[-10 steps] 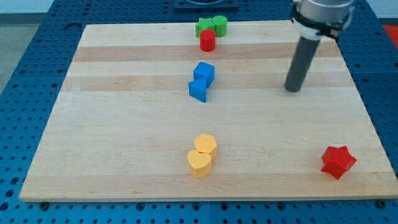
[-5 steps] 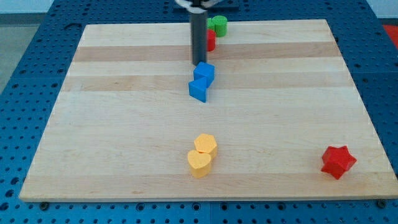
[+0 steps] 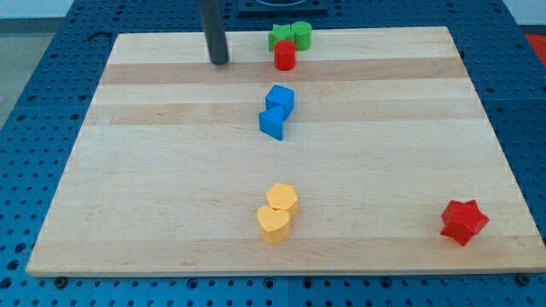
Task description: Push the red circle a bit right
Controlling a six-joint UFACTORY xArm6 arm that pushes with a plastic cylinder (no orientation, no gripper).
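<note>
The red circle is a small red cylinder near the board's top edge, touching two green blocks just above it. My tip rests on the board to the view's left of the red circle, at about the same height in the view and a clear gap away from it. The rod rises from the tip to the view's top edge.
Two blue blocks sit together below the red circle. A yellow hexagon and a yellow heart touch near the board's bottom middle. A red star lies at the bottom right. The wooden board sits on a blue perforated table.
My tip has swept from the board's right side leftward, passing the blue blocks and red circle, to a spot left of the red circle. No block has moved.
</note>
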